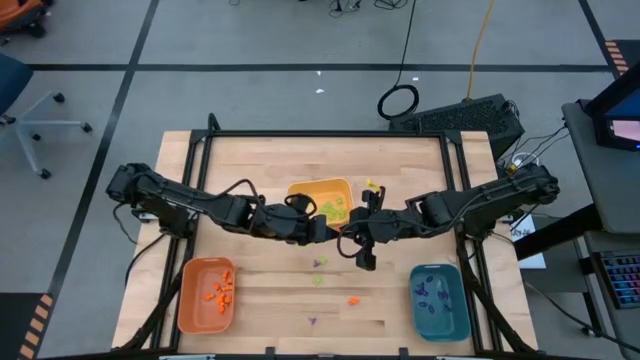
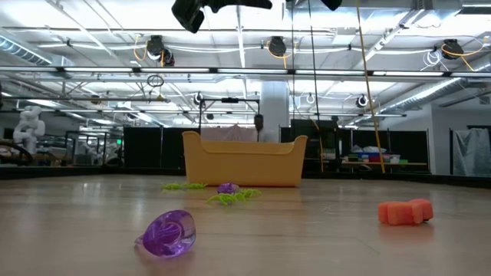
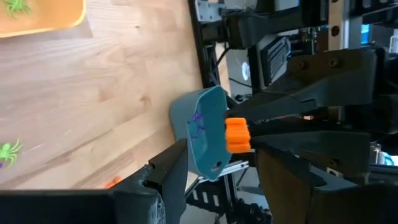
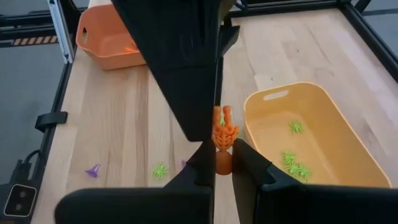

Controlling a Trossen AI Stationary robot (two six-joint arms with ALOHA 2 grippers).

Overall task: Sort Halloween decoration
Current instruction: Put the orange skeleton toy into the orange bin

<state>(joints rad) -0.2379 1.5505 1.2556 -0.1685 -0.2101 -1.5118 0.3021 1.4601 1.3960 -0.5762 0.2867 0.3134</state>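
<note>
Two hands: you have them facing each other, tip to tip, above the middle of the desk (image 1: 260, 300).
Right hand (image 4: 222, 154): you have it pinched tight on a single orange piece (image 4: 222, 134), which sticks up from between its fingertips.
Left hand (image 3: 222, 152): its fingers are parted partway and hold nothing. The held orange piece sits just ahead of the gap, and you cannot tell whether either finger touches it.
Yellow tray (image 1: 318, 188): this sits just beyond both hands, toward the desk's far side, with green pieces (image 1: 337, 210) lying inside it.
Orange tray (image 1: 190, 300): you will find it well off to the left hand's side, at the near edge, with orange pieces (image 1: 220, 292) in it.
Teal tray (image 1: 445, 322): this is well off to the right hand's side, at the near edge, with purple pieces (image 1: 432, 292) in it.
Loose pieces: five lie on bare wood on the near side of the hands, between the orange and teal trays. They are a purple piece and a green piece almost under the left hand, a second green piece (image 1: 318, 280) just past them, a loose orange piece (image 1: 353, 300) further out, and a second purple piece (image 1: 312, 321) nearest the desk's edge.
</note>
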